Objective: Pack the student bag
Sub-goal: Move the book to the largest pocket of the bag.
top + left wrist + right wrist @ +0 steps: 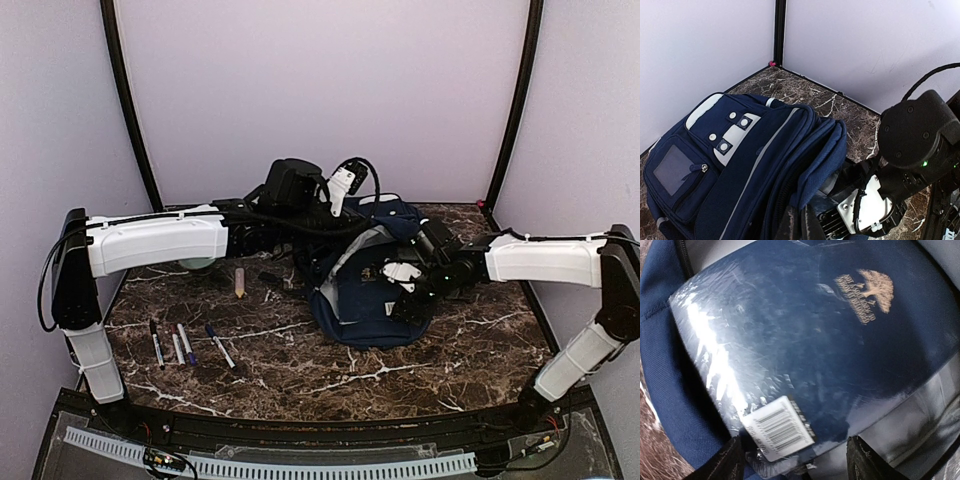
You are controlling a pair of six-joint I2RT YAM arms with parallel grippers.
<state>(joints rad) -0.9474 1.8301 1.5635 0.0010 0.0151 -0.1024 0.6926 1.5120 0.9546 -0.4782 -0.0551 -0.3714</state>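
The student bag (365, 300) is a navy backpack lying in the middle right of the table. It fills the left wrist view (740, 150), grey-white front patch up. My left gripper (800, 220) is shut on the fabric edge of the bag's main opening and holds it up; in the top view it (318, 258) is at the bag's left side. My right gripper (796, 465) is open, its fingers (727, 462) wide apart at the opening. A shrink-wrapped dark blue book (805, 340) with a gold tree emblem and barcode sticker lies partly inside the bag, just ahead of them.
Four pens (180, 345) lie on the marble table (300, 380) at the front left. A small pink stick (240, 282) lies behind them. A pale green object (197, 263) is partly hidden under my left forearm. White walls close in the back and sides.
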